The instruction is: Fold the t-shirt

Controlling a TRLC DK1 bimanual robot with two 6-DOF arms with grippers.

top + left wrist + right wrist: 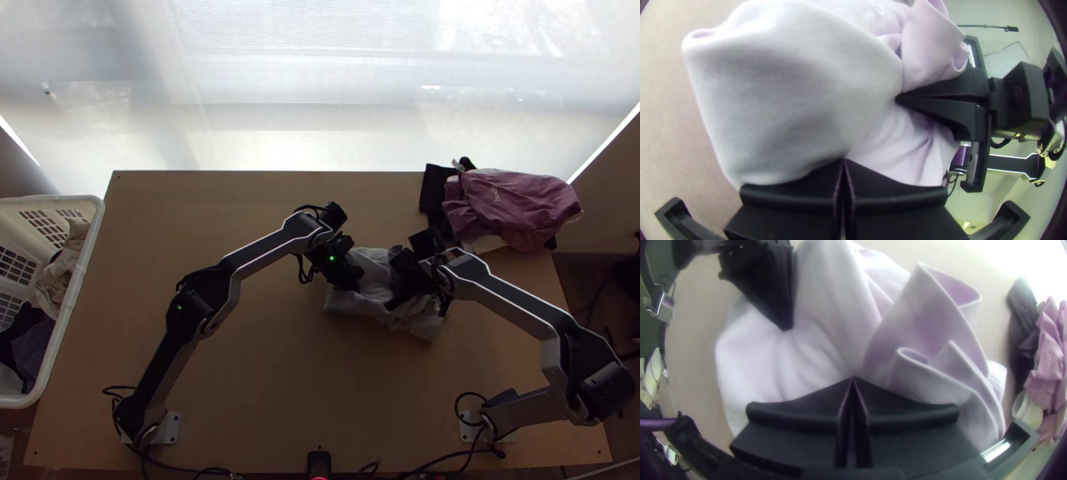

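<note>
On the middle of the table, the pale t-shirt [376, 300] lies bunched. My left gripper [356, 280] is at its left part and my right gripper [394, 304] at its right part, a short gap apart. In the left wrist view the left gripper [843, 162] is shut on the cloth [795, 89]. The right wrist view has the right gripper [853, 380] shut on the shirt [818, 346], beside raised, loosely curled folds. Which part of the shirt each one holds I cannot tell.
At the table's back right lie a pink garment [512, 204] and a black cloth [434, 188]. A white basket [84, 264] with clothes stands at the left edge. Bare tabletop [280, 384] lies between the arms' bases.
</note>
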